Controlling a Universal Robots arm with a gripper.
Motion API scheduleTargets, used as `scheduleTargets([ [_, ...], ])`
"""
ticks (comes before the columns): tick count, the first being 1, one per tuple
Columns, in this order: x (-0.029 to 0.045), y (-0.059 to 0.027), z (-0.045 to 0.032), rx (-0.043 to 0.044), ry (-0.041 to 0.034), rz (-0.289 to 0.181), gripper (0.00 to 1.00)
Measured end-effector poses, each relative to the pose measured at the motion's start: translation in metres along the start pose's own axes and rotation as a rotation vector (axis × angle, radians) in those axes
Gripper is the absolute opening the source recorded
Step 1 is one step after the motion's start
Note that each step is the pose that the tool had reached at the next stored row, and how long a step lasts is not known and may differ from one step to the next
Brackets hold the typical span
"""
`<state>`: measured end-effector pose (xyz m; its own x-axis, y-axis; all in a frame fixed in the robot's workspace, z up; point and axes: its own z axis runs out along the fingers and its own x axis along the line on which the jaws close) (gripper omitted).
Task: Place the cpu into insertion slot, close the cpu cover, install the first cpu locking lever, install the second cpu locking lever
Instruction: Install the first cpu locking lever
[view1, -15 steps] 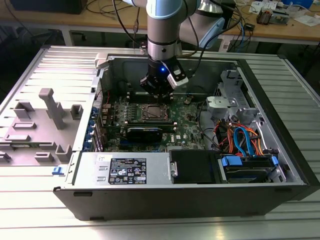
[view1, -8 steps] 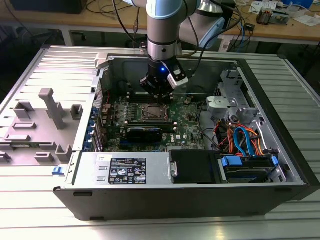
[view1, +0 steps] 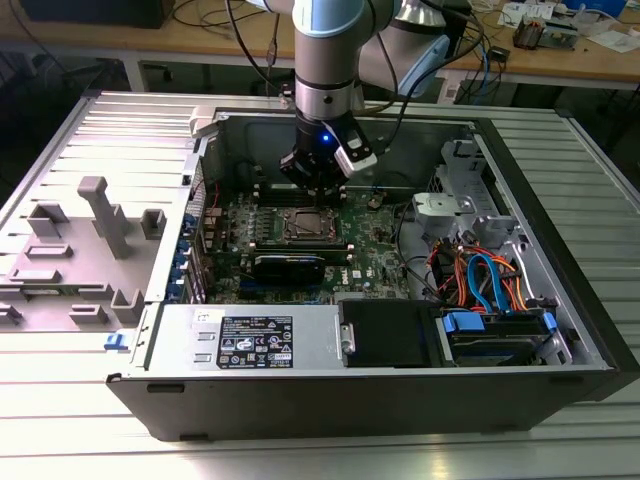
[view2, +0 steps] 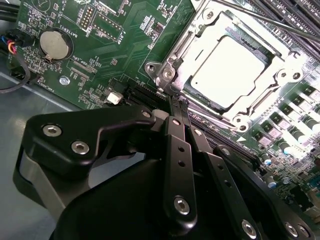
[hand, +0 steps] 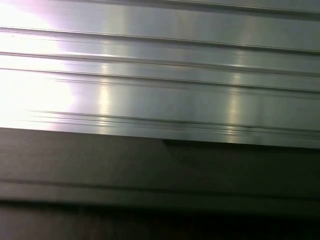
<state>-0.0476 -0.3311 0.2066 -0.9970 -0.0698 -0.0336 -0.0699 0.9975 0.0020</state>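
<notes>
Looking down past my gripper (view2: 179, 107), whose fingers (view2: 175, 132) are pressed together with nothing between them, I judge the chip (view2: 227, 70) is seated in its socket with the cover (view2: 280, 75) shut, tips poised just beside the socket's corner, likely for a lever.

cpu cover (view2: 227, 70): whole cover in view; near edge clear of gripper (view2: 178, 107) fingers.
</notes>
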Motion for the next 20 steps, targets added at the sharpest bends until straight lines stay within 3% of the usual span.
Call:
scheduleTargets([
  [11, 0.0001, -0.0002, 0.0016, 0.0166, 0.0015, -0.001, 0.11],
  [20, 0.0002, -0.0002, 0.0042, 0.0179, 0.0016, -0.001, 0.11],
])
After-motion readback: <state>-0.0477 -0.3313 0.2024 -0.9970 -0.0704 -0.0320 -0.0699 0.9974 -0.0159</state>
